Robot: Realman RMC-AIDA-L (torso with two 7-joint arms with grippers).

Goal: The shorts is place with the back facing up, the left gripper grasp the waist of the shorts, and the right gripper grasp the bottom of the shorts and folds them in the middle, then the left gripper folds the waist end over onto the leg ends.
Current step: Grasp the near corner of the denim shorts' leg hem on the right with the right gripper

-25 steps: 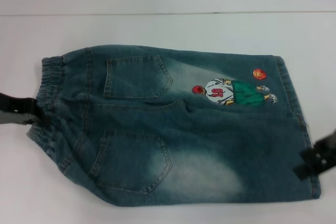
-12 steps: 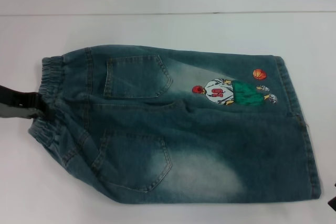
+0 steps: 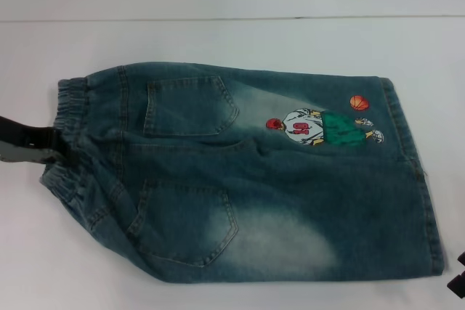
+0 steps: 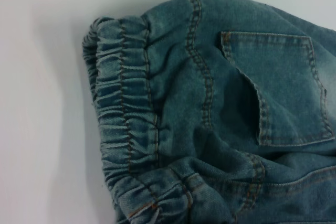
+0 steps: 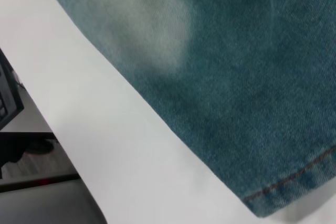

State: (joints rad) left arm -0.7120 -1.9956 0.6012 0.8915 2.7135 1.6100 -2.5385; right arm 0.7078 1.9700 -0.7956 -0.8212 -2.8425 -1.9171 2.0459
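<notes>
Right now the denim shorts [image 3: 247, 179] are lying flat on the white table [image 3: 232, 38], back side up, with both back pockets showing and a little basketball-player patch [image 3: 320, 127] near the leg ends. The elastic waist [image 3: 69, 136] is pointing toward the robot's left, the leg hems toward its right. The left gripper [image 3: 54, 147] is sitting at the waistband, touching the bunched elastic; it is pinching the cloth. The right gripper [image 3: 458, 281] is peeking in at the near right corner, just off the hem, and its claw is too cut off to judge.
</notes>
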